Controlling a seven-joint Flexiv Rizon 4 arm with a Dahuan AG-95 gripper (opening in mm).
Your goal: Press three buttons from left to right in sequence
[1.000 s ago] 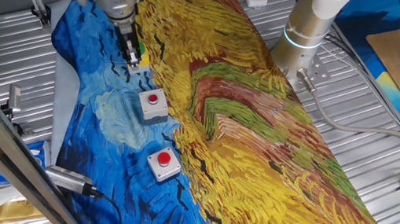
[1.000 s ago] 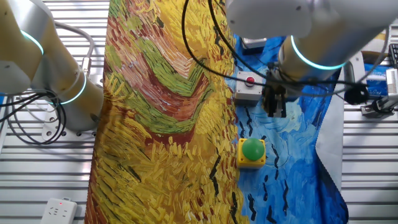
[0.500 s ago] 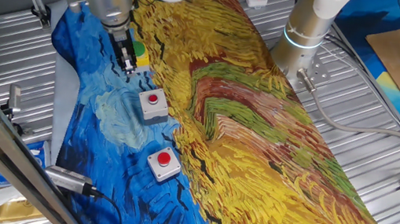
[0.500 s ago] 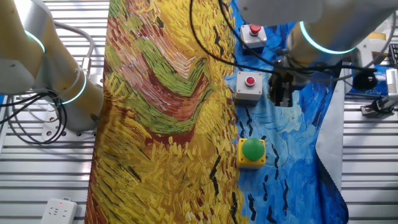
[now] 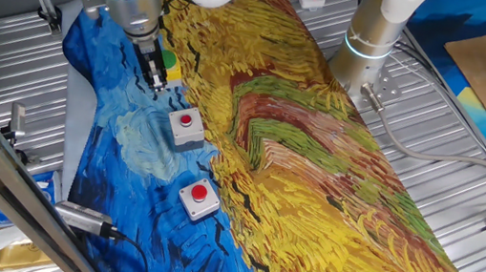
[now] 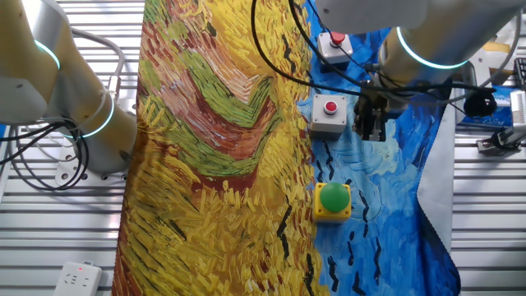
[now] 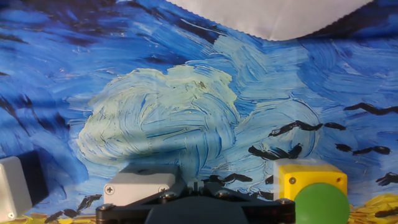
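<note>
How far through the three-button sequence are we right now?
Nothing shows as pressed. The gripper hangs over the blue cloth between the green button and the middle red button, touching neither. The far red button also sits untouched. Which presses are left cannot be read here.

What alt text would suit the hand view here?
Close view down onto a painted blue swirl cloth, with a green-capped button on a yellow base at lower right, a grey button box at bottom centre and the dark gripper body along the bottom edge.
</note>
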